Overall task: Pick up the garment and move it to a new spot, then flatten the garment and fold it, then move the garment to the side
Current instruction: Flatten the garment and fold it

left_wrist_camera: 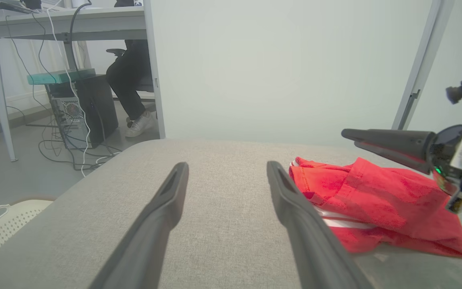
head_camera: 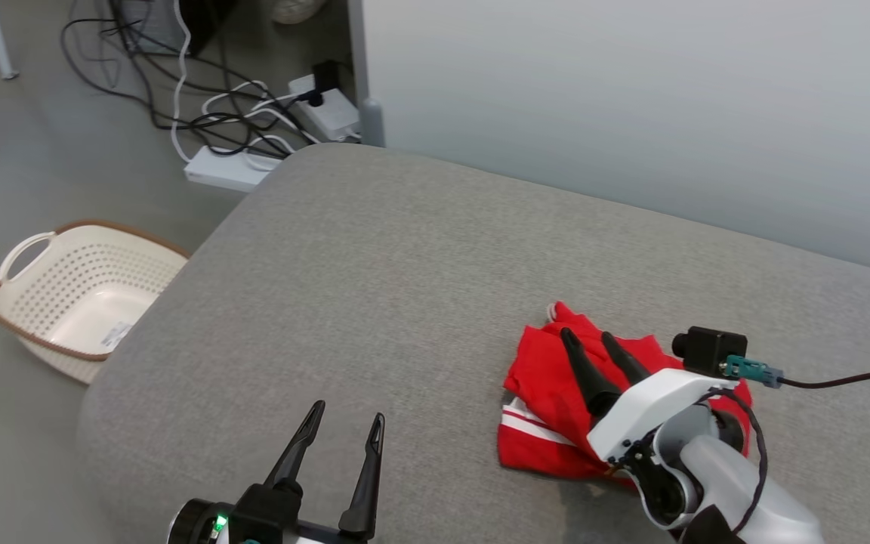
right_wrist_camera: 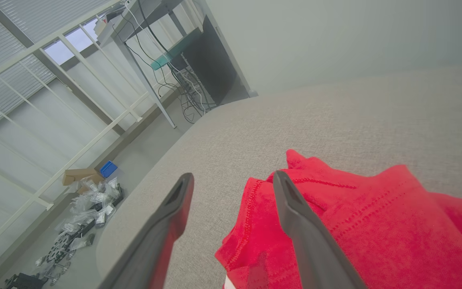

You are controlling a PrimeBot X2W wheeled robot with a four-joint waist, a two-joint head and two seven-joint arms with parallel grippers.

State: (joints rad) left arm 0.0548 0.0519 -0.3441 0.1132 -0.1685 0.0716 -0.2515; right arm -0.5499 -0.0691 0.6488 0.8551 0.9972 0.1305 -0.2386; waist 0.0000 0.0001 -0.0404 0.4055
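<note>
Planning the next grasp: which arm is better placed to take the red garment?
Right. The right end effector, open, hangs just above the garment; the left end effector, also open, is over bare table beside it.

garment (head_camera: 548, 378): 1 | basket (head_camera: 65, 281): 1 | table (head_camera: 374, 287): 1 | person (left_wrist_camera: 128, 78): 1
</note>
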